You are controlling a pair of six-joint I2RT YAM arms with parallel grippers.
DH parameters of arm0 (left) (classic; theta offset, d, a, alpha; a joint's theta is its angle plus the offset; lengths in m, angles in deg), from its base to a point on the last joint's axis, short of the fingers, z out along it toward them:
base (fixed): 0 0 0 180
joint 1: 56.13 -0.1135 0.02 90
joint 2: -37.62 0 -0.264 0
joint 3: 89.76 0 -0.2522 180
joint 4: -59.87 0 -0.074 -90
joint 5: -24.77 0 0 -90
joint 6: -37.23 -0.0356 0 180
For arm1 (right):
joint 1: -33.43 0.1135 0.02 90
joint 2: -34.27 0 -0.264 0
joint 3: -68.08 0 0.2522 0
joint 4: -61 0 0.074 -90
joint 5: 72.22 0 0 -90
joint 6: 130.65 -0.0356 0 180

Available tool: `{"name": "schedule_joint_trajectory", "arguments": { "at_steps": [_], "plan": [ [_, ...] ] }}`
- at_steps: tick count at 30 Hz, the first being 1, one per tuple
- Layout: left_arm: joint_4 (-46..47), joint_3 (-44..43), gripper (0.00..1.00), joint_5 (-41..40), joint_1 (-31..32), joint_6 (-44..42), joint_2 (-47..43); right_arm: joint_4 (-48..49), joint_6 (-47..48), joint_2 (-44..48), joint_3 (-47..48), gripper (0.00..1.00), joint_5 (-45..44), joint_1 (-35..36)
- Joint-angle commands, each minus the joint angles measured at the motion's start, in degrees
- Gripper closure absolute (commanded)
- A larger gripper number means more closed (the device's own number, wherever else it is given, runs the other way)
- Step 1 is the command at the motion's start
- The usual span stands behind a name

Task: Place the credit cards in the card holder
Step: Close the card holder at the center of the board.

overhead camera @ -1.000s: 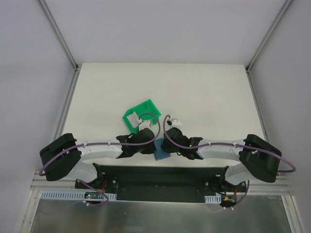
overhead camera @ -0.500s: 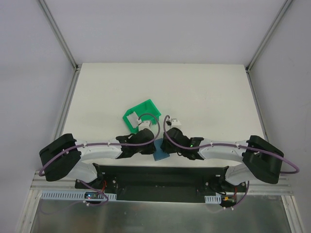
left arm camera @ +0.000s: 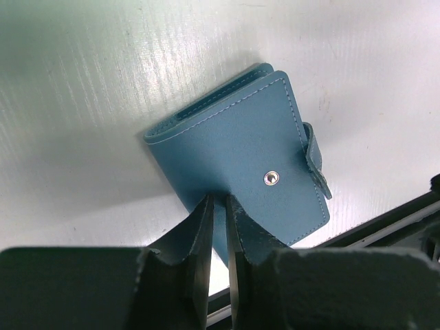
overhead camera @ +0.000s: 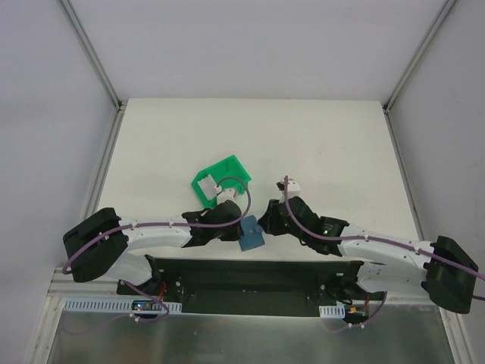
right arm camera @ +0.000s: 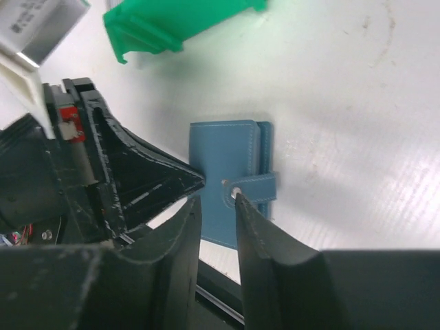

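Surface: white table (overhead camera: pixel 326 136), pale grey walls round it | left claw (left arm camera: pixel 218 201): shut, tips on top of folded card holder (left arm camera: pixel 237 148) | right claw (right arm camera: pixel 216 199): fingers apart, holder's strap just ahead | green bin (overhead camera: pixel 225 171): beyond both claws

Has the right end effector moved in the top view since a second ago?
Yes. The right end effector has swung to the right, away from the green bin, and has drawn back from the card holder.
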Motion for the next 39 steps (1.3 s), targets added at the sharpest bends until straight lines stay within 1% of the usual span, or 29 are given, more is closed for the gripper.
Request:
{"name": "schedule_joint_trajectory", "arguments": {
  "at_steps": [1, 3, 12, 19, 27, 32, 39],
  "plan": [
    [-1.5, -0.1, 0.88, -0.6, 0.9, -1.2, 0.6, -0.9, -1.7, 4.4, -4.2, 0.77, -1.2, -2.0],
    [-1.5, -0.3, 0.88, -0.5, 0.9, -1.7, 0.4, -0.6, -2.1, 4.2, -5.1, 0.82, 0.2, -2.7],
    [-1.5, -1.3, 0.85, 0.4, 0.8, -3.6, 1.3, 5.2, -2.5, -3.5, -4.0, 0.90, 5.6, -3.6],
    [-1.5, -1.8, 0.84, 0.7, 0.9, -3.9, 2.1, 6.8, -2.0, -6.5, -2.6, 0.91, 6.7, -3.5],
    [-1.4, -1.3, 0.85, -0.1, 0.8, -3.2, 1.6, 6.6, -1.3, -4.2, -3.3, 0.91, 4.9, -4.1],
    [-1.5, -0.9, 0.85, -0.8, 0.9, -2.6, 1.3, 6.7, -0.4, -4.8, -2.4, 0.91, 7.1, -5.3],
    [-1.4, -0.9, 0.85, -1.5, 0.9, -1.7, 1.3, 9.0, -0.2, -8.2, -1.1, 0.91, 11.0, -5.4]
  ]
}}
